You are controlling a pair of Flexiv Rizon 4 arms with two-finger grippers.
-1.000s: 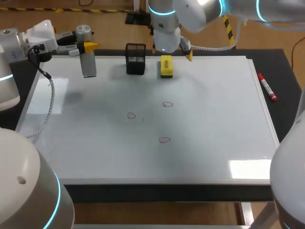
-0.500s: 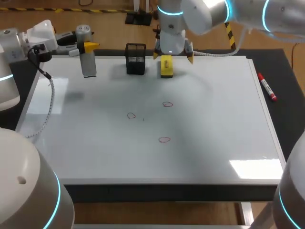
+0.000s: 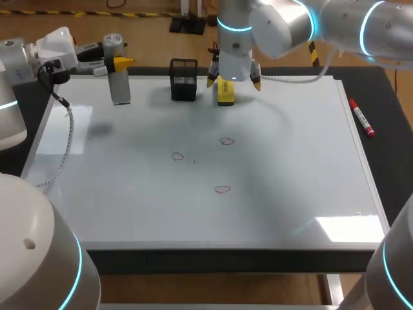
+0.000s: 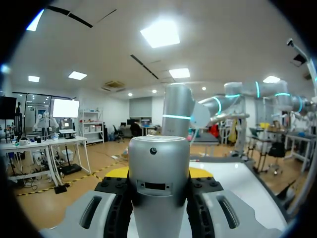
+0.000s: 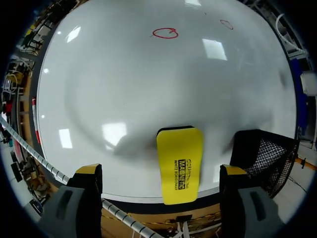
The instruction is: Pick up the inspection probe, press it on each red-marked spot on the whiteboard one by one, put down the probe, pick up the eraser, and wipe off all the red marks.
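Yellow eraser (image 5: 179, 163) is lying under our right hand (image 5: 161, 171), its fingers spread apart. We should be descending squarely over the eraser before closing. Our left hand (image 4: 158, 174) is clamping the probe (image 4: 158, 148).

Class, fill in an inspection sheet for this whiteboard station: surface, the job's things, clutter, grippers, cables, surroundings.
Surface: whiteboard lying flat; three red marks near its middle, not yet wiped.
Job's things: eraser lying at the board's far edge, beside the basket; probe held upright over the far left corner.
Clutter: the basket, black mesh; red marker off the board's right edge.
Grippers: left gripper shut on the probe; right gripper open, one finger on each side of the eraser, with gaps.
Cables: white coiled cable hanging from the left arm over the board's left edge.
Surroundings: lab with benches and screens; yellow-black tape on the wooden floor.
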